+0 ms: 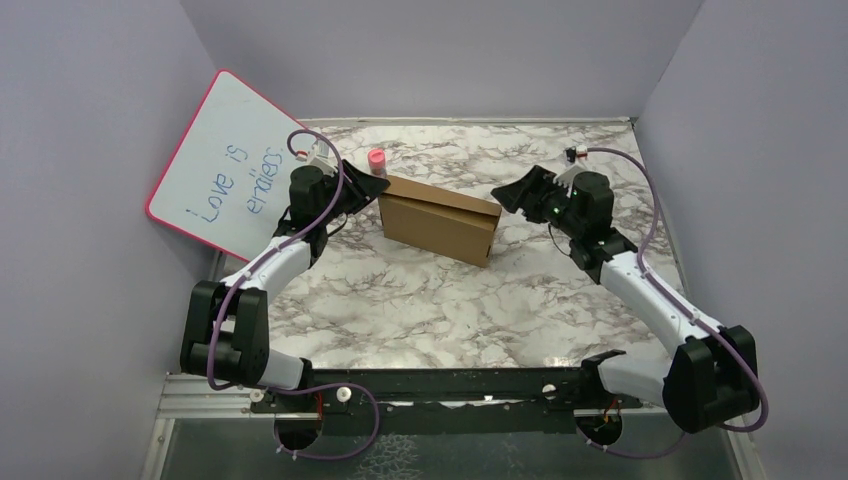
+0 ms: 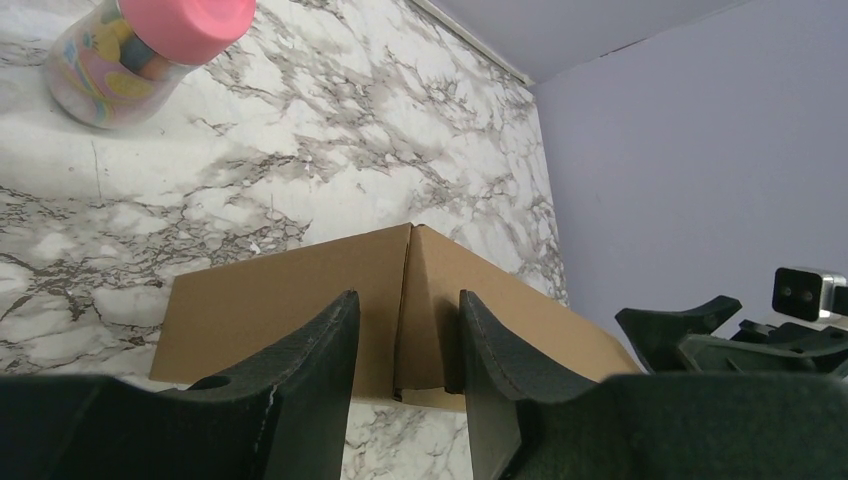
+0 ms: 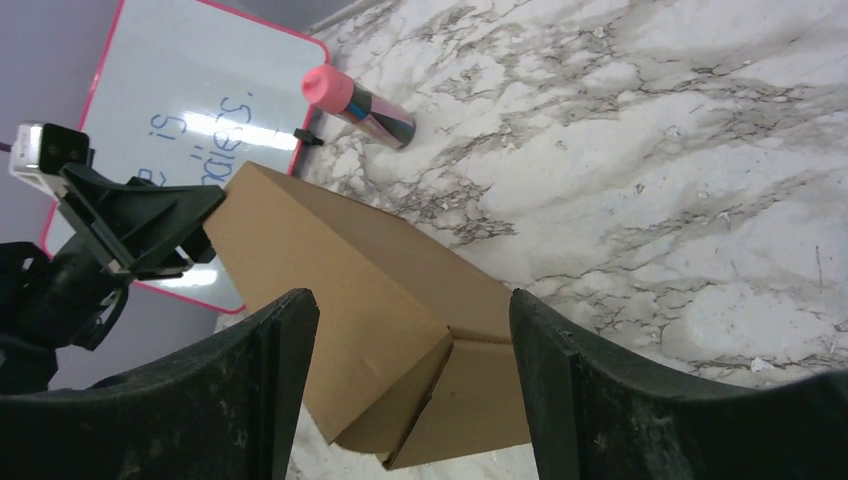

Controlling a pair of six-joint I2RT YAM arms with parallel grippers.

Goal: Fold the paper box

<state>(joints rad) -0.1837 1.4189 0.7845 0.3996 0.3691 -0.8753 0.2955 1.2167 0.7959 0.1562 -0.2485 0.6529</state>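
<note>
As both arms reach across the marble-patterned bench (image 1: pixel 420 300), the left jaws stand partly apart. Their black fingertips (image 2: pixel 335 340) flank a vertical corner seam of the paper box (image 2: pixel 280 300), which fills the gap just beyond them. Whether the pads press on the cardboard cannot be told. The right jaws gape wide and hold nothing, and their fingertips (image 3: pixel 290 340) frame the opposite end of the same brown box. The box sits on the bench between the two sets of jaws, folded into a closed rectangular shape. Past the box, beyond the left jaws and off to one side, sits a clear jar (image 2: pixel 120 60) with a pink lid. Farthest from the right jaws, beyond box and jar, a pink-framed whiteboard (image 1: pixel 225 165) with blue handwriting leans against the wall.
</note>
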